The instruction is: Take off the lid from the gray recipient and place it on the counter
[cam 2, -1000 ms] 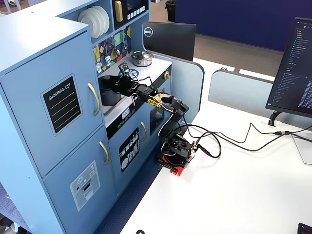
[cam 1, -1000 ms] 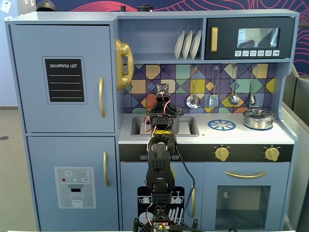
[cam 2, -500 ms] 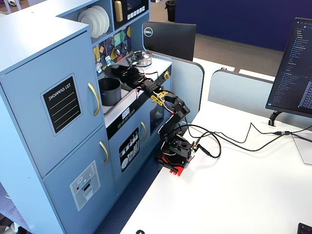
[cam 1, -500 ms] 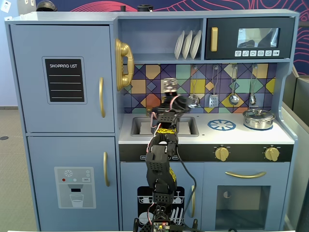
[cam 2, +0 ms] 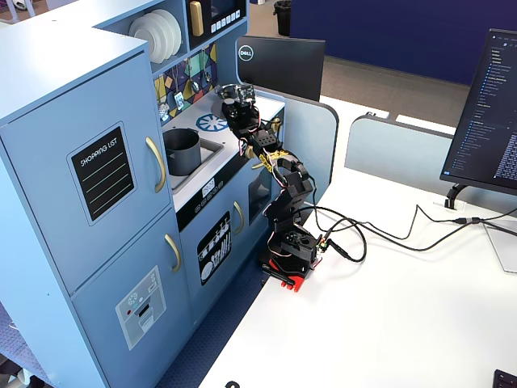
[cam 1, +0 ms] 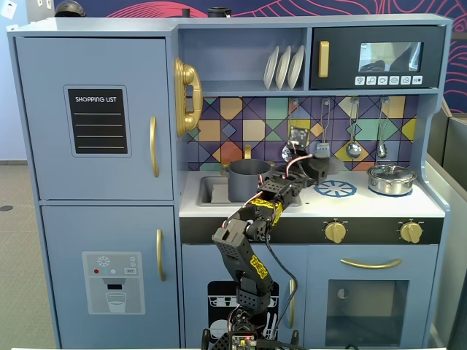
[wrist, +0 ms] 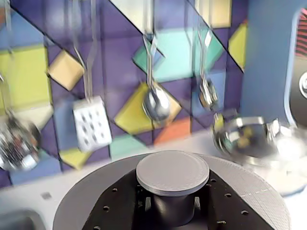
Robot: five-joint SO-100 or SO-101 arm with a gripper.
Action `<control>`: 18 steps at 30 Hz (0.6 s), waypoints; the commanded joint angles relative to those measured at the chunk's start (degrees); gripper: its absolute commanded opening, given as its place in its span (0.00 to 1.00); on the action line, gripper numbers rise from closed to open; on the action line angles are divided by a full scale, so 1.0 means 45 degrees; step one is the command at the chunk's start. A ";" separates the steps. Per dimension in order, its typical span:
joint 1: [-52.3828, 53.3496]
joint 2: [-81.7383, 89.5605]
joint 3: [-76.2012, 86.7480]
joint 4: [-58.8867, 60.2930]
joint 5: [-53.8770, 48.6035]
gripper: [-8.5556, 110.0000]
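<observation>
**A:** What is the black two-finger gripper [cam 1: 315, 169] doing?

**B:** It is clamped on the flat round matte dark-gray lid [wrist: 172, 211]. In the wrist view the lid's small round knob [wrist: 173, 173] fills the lower middle of the picture, with the black gripper parts closed in around the stem under it and the gray disc spreading out to both sides.

**A:** And where is the lid relative to the matte dark-gray cylindrical pot [cam 1: 249, 180]?

**B:** Off it. In a fixed view the pot stands open-topped in the rectangular sink cut-out [cam 1: 212, 191], to the left of the gripper and clear of it. The same shows in another fixed view, where the pot [cam 2: 182, 151] sits nearer the camera than the gripper [cam 2: 237, 95].

**A:** Is the lid touching the white flat worktop [cam 1: 306, 205]?

**B:** I cannot tell. The gripper sits low over the worktop, just beside the blue-and-white round burner print [cam 1: 336, 189], but the contact point is hidden by the arm.

**A:** What else is near the gripper?

**B:** A shiny silver low pot with its own lid [cam 1: 391, 178] stands to the right of it in that fixed view, apart from it; the wrist view shows that pot blurred at the right [wrist: 254, 141]. Beyond the gripper, on the coloured geometric backsplash [wrist: 120, 62], hang a small white perforated grater [wrist: 92, 123] and silver ladles [wrist: 155, 103].
</observation>
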 commanded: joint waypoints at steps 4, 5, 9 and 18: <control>0.0488 -0.0742 0.0527 -0.1797 0.0078 0.07; 0.0508 -0.0937 0.0605 -0.1973 0.0078 0.07; 0.0488 -0.1660 0.0742 -0.2383 0.0078 0.07; 0.0293 -0.3008 0.0781 -0.3027 0.0059 0.07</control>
